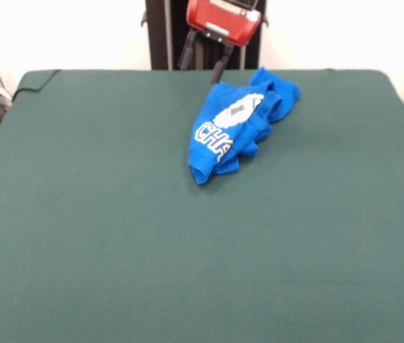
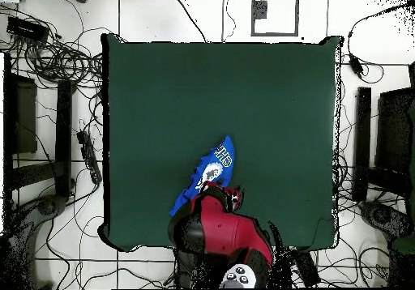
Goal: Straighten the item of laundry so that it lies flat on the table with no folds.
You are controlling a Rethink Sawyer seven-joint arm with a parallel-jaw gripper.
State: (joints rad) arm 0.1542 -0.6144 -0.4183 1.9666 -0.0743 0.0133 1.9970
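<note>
A small bright blue T-shirt (image 1: 236, 125) lies crumpled on the dark green worktop (image 1: 116, 229), near the far edge where the robot stands and a little right of centre in the front view. It is bunched into a long, slanted heap. One end points down and toward the camera, and the other end is piled up beside the far edge. A white-and-grey pixelated graphic shows on the upper face of the heap. Below it are white outlined block letters, only partly readable because the cloth is folded over them. Several folds and rolled edges run along the heap's right side.

In the overhead view the T-shirt (image 2: 207, 173) appears as a narrow blue diagonal strip close to the worktop (image 2: 267, 100) edge nearest the robot's base.

The red and black arm (image 1: 223, 20) comes down from the top of the front view, directly behind the far end of the shirt. A dark slender part reaches from its red housing down toward the shirt's top edge but ends in the air. The gripper (image 1: 219, 71) hovers near that edge. The jaws are spread wide apart, not pinching cloth. From overhead the arm (image 2: 223, 230) hunches over the worktop edge, covering the nearer end of the shirt.

Cables (image 2: 57, 52) lie on the tiled floor around the worktop.
</note>
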